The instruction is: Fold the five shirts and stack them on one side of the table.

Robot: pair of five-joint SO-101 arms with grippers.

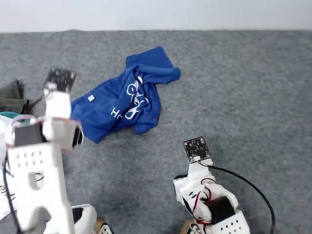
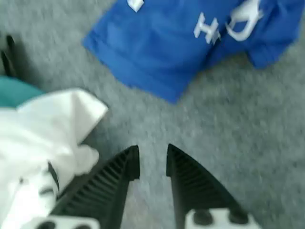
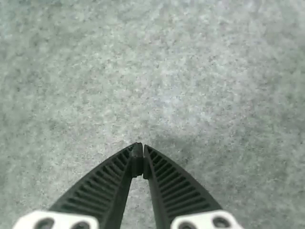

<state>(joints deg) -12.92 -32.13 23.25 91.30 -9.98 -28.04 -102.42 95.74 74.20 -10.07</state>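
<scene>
Left pincer (image 2: 152,160): jaws a narrow slit apart with nothing between them, over the bare grey table cover (image 2: 228,143).
Right pincer (image 3: 140,162): tips pressed together, holding nothing, above bare cover.
White shirt (image 2: 43,138): crumpled, just beside the left pincer, with a teal shirt (image 2: 14,90) showing next to it.
Blue shirt (image 1: 127,97): crumpled on the far-middle part of the table. Its long axis runs diagonally, the wide flat end towards the left arm and the bunched end towards the far edge. It lies apart from both pincers.

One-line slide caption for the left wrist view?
Left gripper, slightly open over the grey table; white shirt beside it, blue shirt beyond.
</scene>
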